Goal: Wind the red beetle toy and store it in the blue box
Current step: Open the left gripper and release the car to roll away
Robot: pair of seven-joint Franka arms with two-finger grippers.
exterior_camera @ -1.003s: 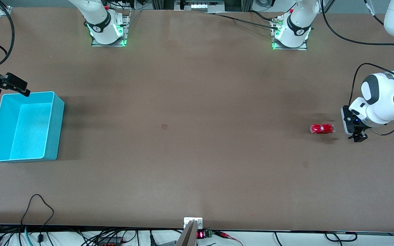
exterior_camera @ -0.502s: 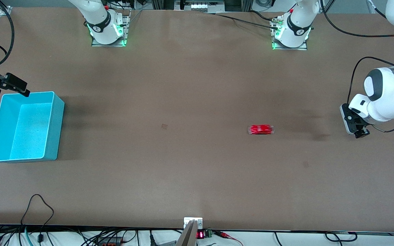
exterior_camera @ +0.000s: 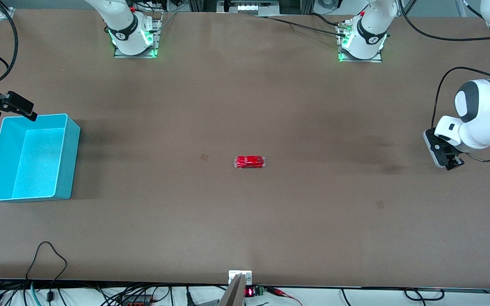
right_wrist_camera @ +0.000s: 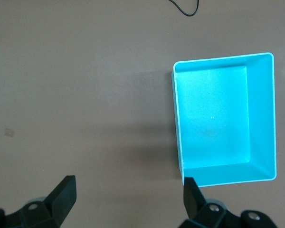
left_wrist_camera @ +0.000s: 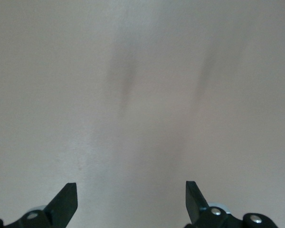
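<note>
The red beetle toy [exterior_camera: 249, 162] stands on the brown table near its middle, on its wheels, apart from both grippers. The blue box [exterior_camera: 30, 158] sits open and empty at the right arm's end of the table; it also shows in the right wrist view [right_wrist_camera: 223, 121]. My left gripper [exterior_camera: 451, 163] is open and empty, up over the left arm's end of the table; in the left wrist view [left_wrist_camera: 130, 199] only bare table lies under it. My right gripper [exterior_camera: 17, 108] is open and empty over the box's farther rim [right_wrist_camera: 126, 197].
A small dark mark [exterior_camera: 204, 157] lies on the table beside the toy, toward the box. Cables [exterior_camera: 49, 255] run along the table edge nearest the front camera. The arm bases [exterior_camera: 134, 36] stand at the farthest edge.
The red beetle toy has rolled across the table from beside the left gripper to the middle, toward the blue box. The left gripper has risen slightly. The right arm has not moved.
</note>
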